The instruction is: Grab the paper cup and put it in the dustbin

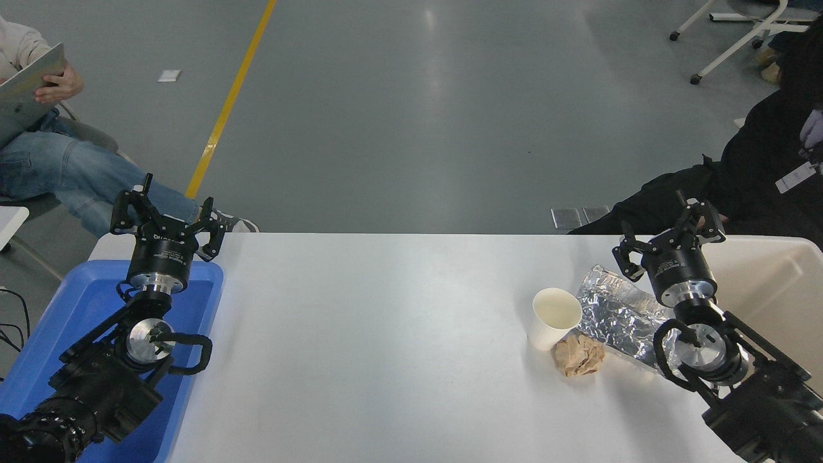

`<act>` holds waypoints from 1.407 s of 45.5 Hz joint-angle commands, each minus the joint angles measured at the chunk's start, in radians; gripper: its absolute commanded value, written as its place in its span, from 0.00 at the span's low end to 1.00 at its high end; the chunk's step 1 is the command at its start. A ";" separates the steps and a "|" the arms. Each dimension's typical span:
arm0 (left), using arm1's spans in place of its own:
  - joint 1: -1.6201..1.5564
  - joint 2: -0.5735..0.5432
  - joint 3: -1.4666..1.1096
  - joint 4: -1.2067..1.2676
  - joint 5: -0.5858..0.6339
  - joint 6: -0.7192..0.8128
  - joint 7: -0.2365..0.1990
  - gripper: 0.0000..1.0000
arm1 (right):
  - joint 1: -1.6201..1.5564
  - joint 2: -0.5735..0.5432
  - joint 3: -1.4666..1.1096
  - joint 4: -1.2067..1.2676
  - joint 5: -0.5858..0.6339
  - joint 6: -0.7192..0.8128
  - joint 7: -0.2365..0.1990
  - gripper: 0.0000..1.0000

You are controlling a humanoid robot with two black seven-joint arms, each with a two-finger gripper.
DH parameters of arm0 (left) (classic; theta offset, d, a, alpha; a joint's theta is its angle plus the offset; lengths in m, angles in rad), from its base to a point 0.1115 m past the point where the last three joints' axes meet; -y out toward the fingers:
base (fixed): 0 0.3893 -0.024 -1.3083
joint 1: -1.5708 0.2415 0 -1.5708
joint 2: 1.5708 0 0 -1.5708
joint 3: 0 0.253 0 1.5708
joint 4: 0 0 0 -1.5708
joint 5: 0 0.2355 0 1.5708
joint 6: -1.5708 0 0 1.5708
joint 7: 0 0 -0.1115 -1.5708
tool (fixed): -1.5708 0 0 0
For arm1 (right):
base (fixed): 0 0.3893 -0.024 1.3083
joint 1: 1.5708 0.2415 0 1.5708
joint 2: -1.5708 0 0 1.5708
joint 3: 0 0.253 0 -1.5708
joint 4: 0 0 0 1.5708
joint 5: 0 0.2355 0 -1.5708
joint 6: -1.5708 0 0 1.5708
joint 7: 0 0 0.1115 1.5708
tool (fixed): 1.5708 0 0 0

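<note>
The paper cup (554, 318) stands upright and open-mouthed on the white table (386, 334), right of centre, with a crumpled brown paper ball (580, 355) touching its near side and a silver foil bag (618, 315) just beside it on the right. The right gripper (669, 233) hangs above the foil bag's far end, fingers spread and holding nothing, apart from the cup. The dustbin (771, 283), beige, fills the table's right end; its inside is mostly hidden by the arm, so its contents cannot be told. The left gripper (168, 211), fingers also spread, sits parked over the blue tray (83, 302). Beyond the table lies a grey floor with a yellow line (228, 106); a seated person (58, 161) is at far left, another (739, 186) in black at far right.
</note>
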 commanded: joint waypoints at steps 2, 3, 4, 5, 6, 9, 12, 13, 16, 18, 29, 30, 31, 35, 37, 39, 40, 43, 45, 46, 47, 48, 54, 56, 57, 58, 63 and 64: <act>0.000 0.000 -0.001 0.000 0.000 0.000 0.000 0.99 | -0.001 0.000 0.000 0.005 0.000 -0.001 0.000 1.00; 0.000 0.000 -0.001 0.000 0.000 0.000 0.000 0.99 | -0.001 -0.001 0.001 0.007 0.000 0.001 0.000 1.00; 0.000 0.000 -0.001 0.000 0.000 0.000 0.000 0.99 | 0.001 -0.002 0.000 0.007 0.000 -0.001 0.000 1.00; 0.000 0.000 -0.001 0.000 0.000 0.000 0.000 0.99 | -0.001 -0.002 0.000 0.007 0.000 0.001 0.000 1.00; 0.000 0.000 -0.001 0.000 0.000 0.000 0.000 0.99 | -0.001 -0.003 0.000 0.005 0.000 0.001 0.000 1.00; 0.000 0.000 -0.001 0.000 0.000 0.000 0.000 0.99 | 0.001 -0.003 0.001 -0.006 0.001 -0.001 -0.001 1.00; 0.000 0.000 -0.001 0.000 0.000 0.000 0.000 0.99 | 0.001 -0.003 0.001 -0.009 0.001 -0.002 -0.001 1.00; 0.000 0.000 -0.001 0.001 0.000 0.000 0.000 0.99 | 0.001 -0.003 0.000 -0.009 0.001 -0.002 -0.001 1.00; 0.000 0.000 -0.001 0.001 0.000 0.000 0.000 0.99 | 0.001 -0.003 -0.002 -0.006 0.001 -0.002 -0.001 1.00; 0.000 0.000 -0.001 0.000 0.000 0.000 0.000 0.99 | 0.001 -0.003 -0.003 0.000 0.001 -0.001 -0.001 1.00; 0.000 0.000 -0.001 0.000 0.000 0.000 0.000 0.99 | 0.002 -0.012 -0.009 0.014 0.001 -0.001 -0.003 1.00; 0.000 0.000 -0.001 0.000 0.000 0.000 0.000 0.99 | 0.001 -0.015 -0.009 0.014 0.001 -0.001 -0.003 1.00; 0.000 0.000 -0.001 0.000 0.000 0.000 0.000 0.99 | 0.001 -0.018 -0.009 0.013 0.001 -0.001 -0.001 1.00; 0.000 0.000 -0.001 0.000 0.000 0.000 0.000 0.99 | 0.005 -0.018 -0.011 0.002 0.000 -0.004 -0.003 1.00; -0.002 0.000 -0.001 0.000 0.000 0.000 0.000 0.99 | 0.008 -0.020 -0.011 0.002 0.000 -0.005 -0.001 1.00; 0.000 0.000 -0.001 0.000 0.000 0.000 0.000 0.99 | 0.010 -0.023 -0.013 0.005 0.001 -0.005 -0.003 1.00; 0.000 0.000 -0.001 0.000 0.000 0.000 0.000 0.99 | 0.008 -0.026 -0.013 0.007 0.001 -0.005 -0.003 1.00; 0.000 0.000 -0.001 0.000 0.000 0.000 0.000 0.99 | 0.004 -0.049 -0.025 0.019 0.004 -0.005 -0.003 1.00; 0.000 0.000 -0.001 0.000 0.000 0.000 0.000 0.99 | 0.011 -0.104 -0.090 0.023 0.027 -0.005 -0.001 1.00; -0.002 0.000 -0.001 0.000 0.000 0.000 0.000 0.99 | 0.016 -0.121 -0.126 0.023 0.041 -0.007 -0.001 1.00; 0.000 0.000 -0.001 0.000 0.000 0.000 0.000 0.99 | 0.025 -0.138 -0.164 0.023 0.058 -0.007 -0.001 1.00; 0.000 0.000 -0.001 0.001 0.000 0.000 0.000 0.99 | 0.042 -0.153 -0.202 0.023 0.076 -0.005 -0.001 1.00; 0.000 0.000 -0.001 0.000 0.000 0.000 0.000 0.99 | 0.180 -0.279 -0.540 0.023 0.205 0.005 -0.001 1.00; 0.000 0.000 -0.001 0.000 0.000 0.000 0.000 0.99 | 0.247 -0.322 -0.678 0.023 0.219 0.005 -0.001 1.00; -0.002 0.000 -0.001 0.000 0.000 0.000 0.000 0.99 | 0.283 -0.340 -0.742 0.023 0.231 0.004 -0.001 1.00; 0.000 0.000 -0.001 0.000 0.000 0.000 0.000 0.99 | 0.316 -0.354 -0.806 0.023 0.235 0.004 -0.001 1.00; 0.000 0.000 -0.001 0.001 0.000 0.000 0.000 0.99 | 0.493 -0.394 -1.152 0.046 0.241 0.005 -0.003 1.00; 0.000 0.000 -0.001 0.000 0.000 0.000 0.000 0.99 | 0.527 -0.406 -1.204 0.053 0.242 0.005 -0.003 1.00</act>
